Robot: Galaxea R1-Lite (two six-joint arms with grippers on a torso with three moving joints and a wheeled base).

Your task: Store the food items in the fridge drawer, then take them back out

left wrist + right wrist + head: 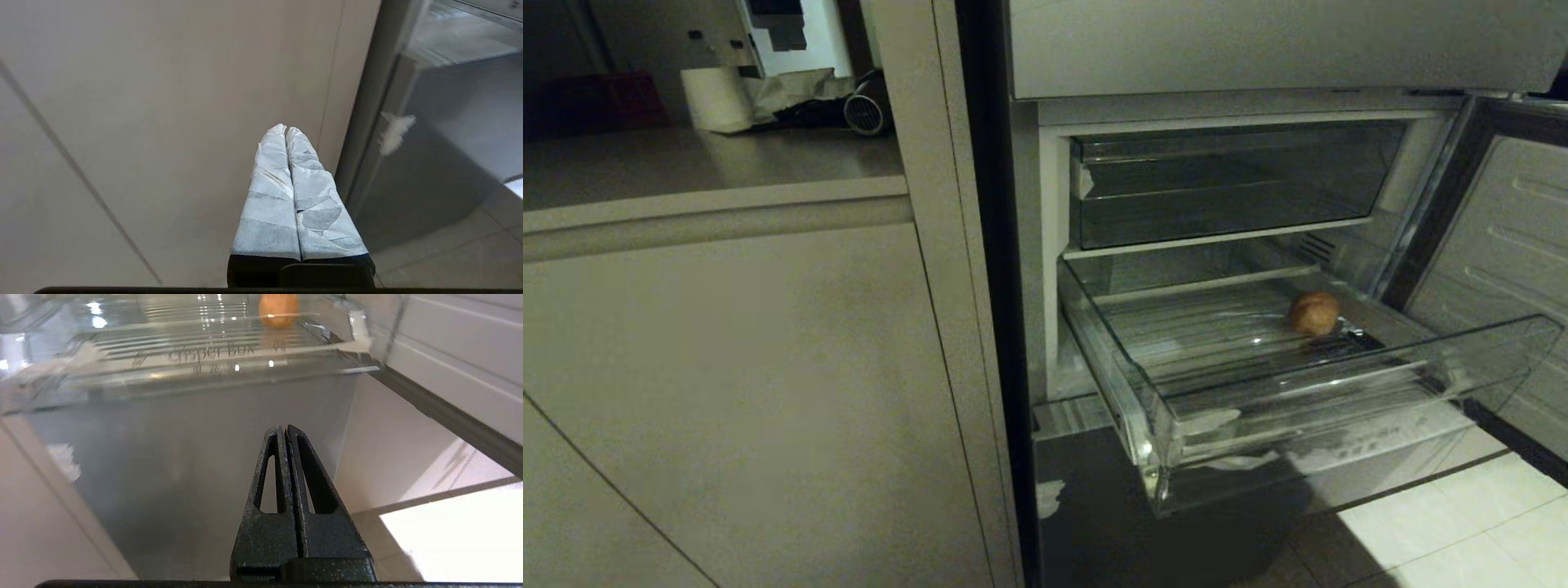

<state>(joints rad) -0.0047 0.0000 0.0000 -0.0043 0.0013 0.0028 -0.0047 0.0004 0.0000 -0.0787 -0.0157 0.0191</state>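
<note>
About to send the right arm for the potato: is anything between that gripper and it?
Yes. The right gripper, fingers shut, sits low, in front of and below the pulled-out fridge drawer. The drawer's clear front wall and lettered lip stand between it and the potato. The drawer's top is open, so an approach from above looks clear.

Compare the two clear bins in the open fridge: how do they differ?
The fridge drawer is pulled out; the upper bin sits pushed in. The fridge drawer holds a potato; the upper bin looks empty. The upper bin looks smokier. Both are transparent plastic.
</note>
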